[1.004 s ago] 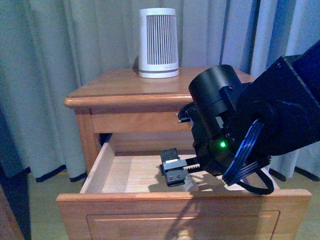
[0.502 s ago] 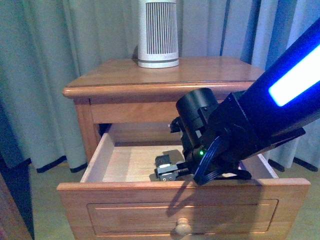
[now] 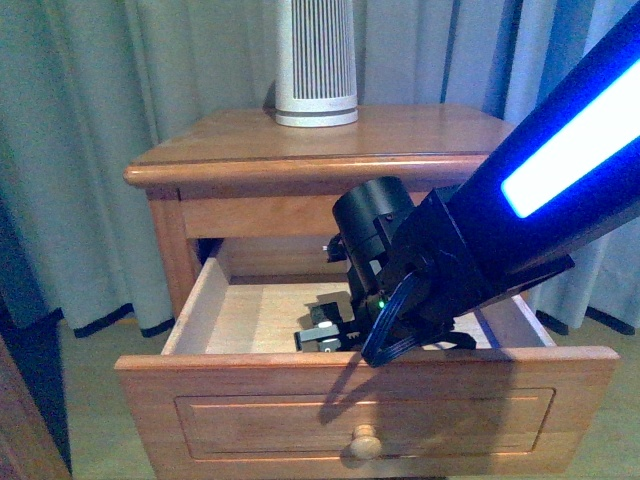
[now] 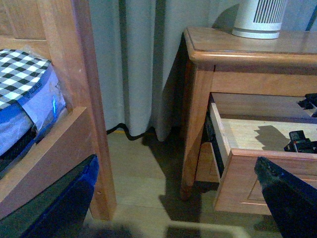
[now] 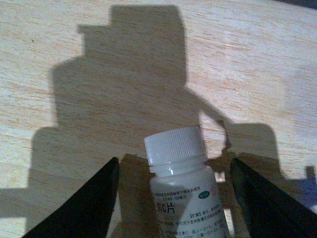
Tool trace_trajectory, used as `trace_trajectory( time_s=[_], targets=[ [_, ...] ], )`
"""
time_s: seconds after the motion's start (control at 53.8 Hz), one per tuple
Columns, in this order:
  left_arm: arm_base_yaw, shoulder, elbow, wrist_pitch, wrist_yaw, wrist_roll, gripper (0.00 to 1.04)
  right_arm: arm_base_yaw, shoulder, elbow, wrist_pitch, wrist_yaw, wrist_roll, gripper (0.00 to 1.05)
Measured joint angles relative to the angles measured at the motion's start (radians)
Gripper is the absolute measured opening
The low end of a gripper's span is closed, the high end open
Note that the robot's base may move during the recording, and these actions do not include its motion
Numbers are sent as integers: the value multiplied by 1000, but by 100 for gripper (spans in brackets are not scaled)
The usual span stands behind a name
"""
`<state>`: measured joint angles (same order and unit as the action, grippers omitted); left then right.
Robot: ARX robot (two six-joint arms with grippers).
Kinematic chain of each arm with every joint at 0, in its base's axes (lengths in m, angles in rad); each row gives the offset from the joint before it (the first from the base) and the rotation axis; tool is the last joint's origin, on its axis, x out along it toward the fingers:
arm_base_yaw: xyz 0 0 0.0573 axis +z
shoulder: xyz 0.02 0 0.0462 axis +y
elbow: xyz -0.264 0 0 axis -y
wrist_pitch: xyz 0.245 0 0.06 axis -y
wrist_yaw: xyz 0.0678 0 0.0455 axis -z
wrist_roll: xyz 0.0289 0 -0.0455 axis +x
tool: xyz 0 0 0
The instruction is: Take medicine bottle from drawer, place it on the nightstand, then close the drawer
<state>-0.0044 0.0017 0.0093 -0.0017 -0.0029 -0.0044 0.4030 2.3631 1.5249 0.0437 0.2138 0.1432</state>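
Note:
The medicine bottle (image 5: 184, 191), white with a ribbed white cap and a printed label, rests on the pale wood floor of the open drawer (image 5: 99, 74). My right gripper (image 5: 174, 160) is open, with one dark finger on each side of the bottle and a gap on both sides. In the front view the right gripper (image 3: 322, 335) is down inside the drawer (image 3: 370, 400), and the arm hides the bottle. My left gripper (image 4: 173, 218) hangs open over the floor, left of the nightstand (image 4: 237, 44), holding nothing.
A tall white ribbed appliance (image 3: 316, 60) stands at the back of the nightstand top (image 3: 300, 145). Grey curtains (image 3: 100, 120) hang behind. A wooden bed frame (image 4: 84, 99) with checked bedding (image 4: 20, 74) stands left of the nightstand. The drawer's round knob (image 3: 365, 440) faces me.
My right arm has gone lower and a little left into the drawer, so the gripper sits nearer the drawer floor. The drawer has stayed open.

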Motion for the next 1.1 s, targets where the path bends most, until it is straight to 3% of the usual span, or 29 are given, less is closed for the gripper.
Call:
trace_trajectory(
  time_s=[0.204, 0.465, 0.799, 1.097],
  targets=[
    [0, 0, 0, 0, 0, 0, 98, 0, -2, -3, -4, 18, 21, 32],
    [0, 0, 0, 0, 0, 0, 98, -1, -84, -58, -18, 31, 73, 31],
    [0, 0, 0, 0, 0, 0, 98, 6, -423, -218, -127, 33, 226, 31],
    [0, 0, 0, 0, 0, 0, 98, -34, -634, -194, -171, 104, 187, 31]
  ],
)
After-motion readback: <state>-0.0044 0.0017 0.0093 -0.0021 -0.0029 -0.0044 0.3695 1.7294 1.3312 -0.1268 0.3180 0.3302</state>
